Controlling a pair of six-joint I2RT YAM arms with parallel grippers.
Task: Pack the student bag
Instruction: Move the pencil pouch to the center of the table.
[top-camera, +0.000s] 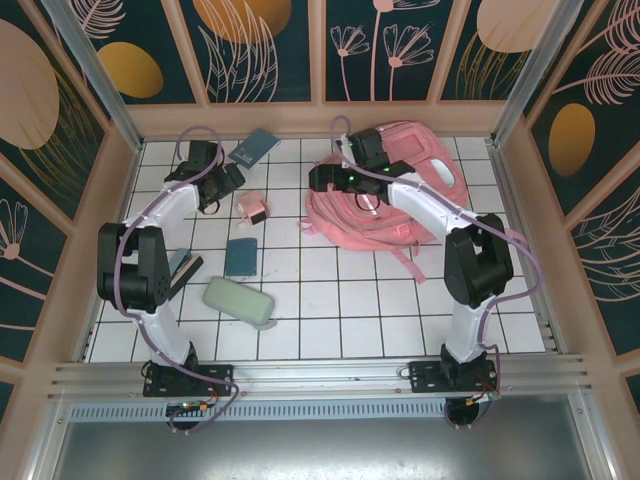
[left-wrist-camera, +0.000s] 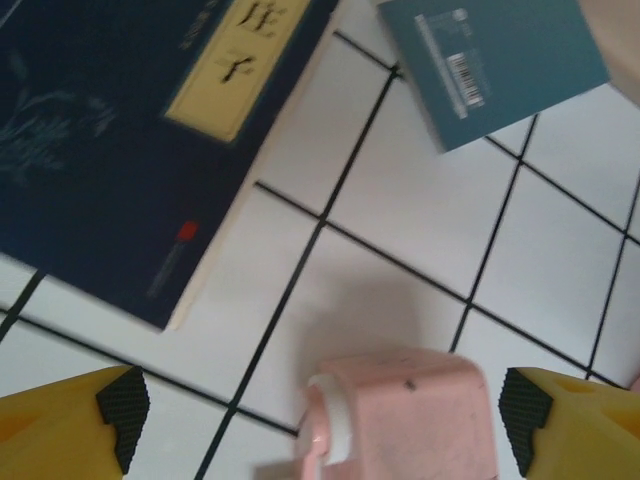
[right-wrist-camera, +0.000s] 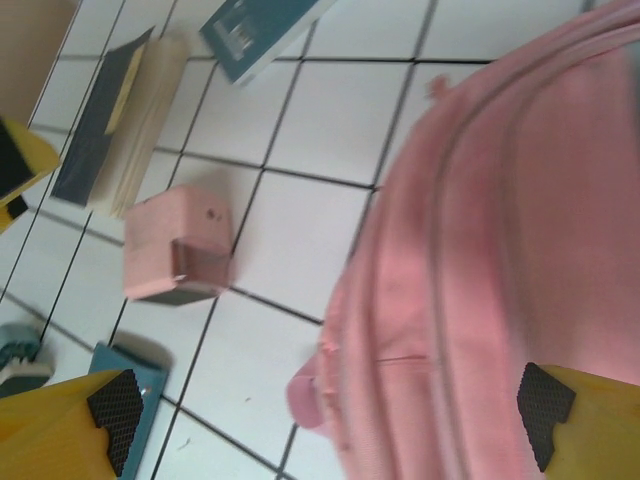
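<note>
Top external: the bag (top-camera: 390, 200) lies flat on the tiles at the far right of the table, with its straps trailing toward the near edge. The right gripper (top-camera: 325, 180) hangs over the bag's left edge. On the right wrist view I see its jaws spread wide, gripping nothing, with pink fabric beneath. The left gripper (top-camera: 228, 188) sits just beside the pink case (top-camera: 252, 208). On the left wrist view I read its jaws released, in the air short of the case. Both pads are clear of it. A navy book (left-wrist-camera: 120, 130) and a teal book (left-wrist-camera: 490, 65) lie beyond. A green pouch (top-camera: 240, 302) lies near the left arm.
</note>
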